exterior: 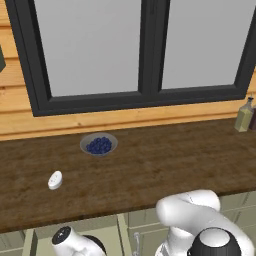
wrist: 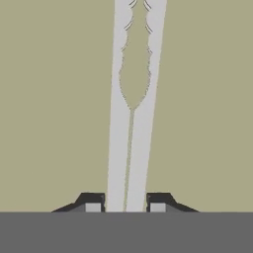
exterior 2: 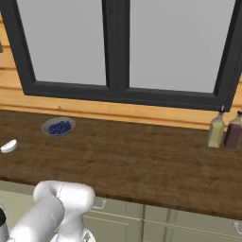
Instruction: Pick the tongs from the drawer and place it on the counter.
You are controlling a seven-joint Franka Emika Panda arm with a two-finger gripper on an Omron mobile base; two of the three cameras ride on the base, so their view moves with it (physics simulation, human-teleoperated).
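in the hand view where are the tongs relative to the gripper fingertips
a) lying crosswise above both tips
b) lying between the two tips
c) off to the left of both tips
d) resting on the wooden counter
b: the tongs run lengthwise up the drawer floor, with their near end passing between the two dark fingertips of the gripper.

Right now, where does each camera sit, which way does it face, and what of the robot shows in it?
Left base view: behind the arm on its left, facing the counter and window; white arm at lower right.
Right base view: behind on the right, same counter; arm at lower left.
Hand view: on the hand, looking down along the gripper at the tongs lying on the drawer floor, fingertips either side.
Both base views share the blueberry bowl, small white oval object and pale bottle.
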